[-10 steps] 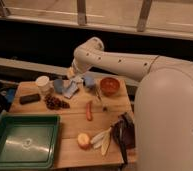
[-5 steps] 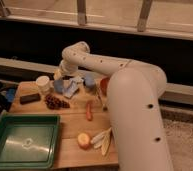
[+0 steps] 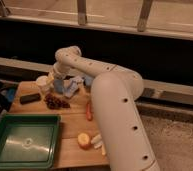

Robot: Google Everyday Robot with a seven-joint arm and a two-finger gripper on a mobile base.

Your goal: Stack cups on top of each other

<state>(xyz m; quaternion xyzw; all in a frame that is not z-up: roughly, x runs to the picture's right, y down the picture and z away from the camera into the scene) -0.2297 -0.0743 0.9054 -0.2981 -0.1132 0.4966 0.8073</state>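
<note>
Camera view: the arm [image 3: 115, 100] reaches over the wooden surface [image 3: 72, 125] to its far left corner, around 11 o'clock from the middle of the board. The gripper [image 3: 55, 80] hangs there among the cups. How far its jaws are parted, and whether they have anything, I cannot tell.

The cream-white cup [image 3: 42, 83] stands upright at 9 o'clock from the gripper, just beside it. A blue cup [image 3: 59, 87] is right under or against the gripper. A pale blue cloth [image 3: 72, 89] lies at 3 o'clock from that one.

A bunch of grapes [image 3: 55, 102] and a dark block [image 3: 30, 98] lie close at 6 and 7 o'clock from the cups. A carrot [image 3: 89, 111] lies further towards the near edge, and the green tray [image 3: 27, 117] fills the near left.

Judging by their look, these are light, thin plastic tumblers: stiff enough to pinch, but smooth and easily knocked over or skidded. Pinching one wall at the rim, one jaw inside and one outside, looks best for an upright cup. The wider cream cup would likely serve as the base.
</note>
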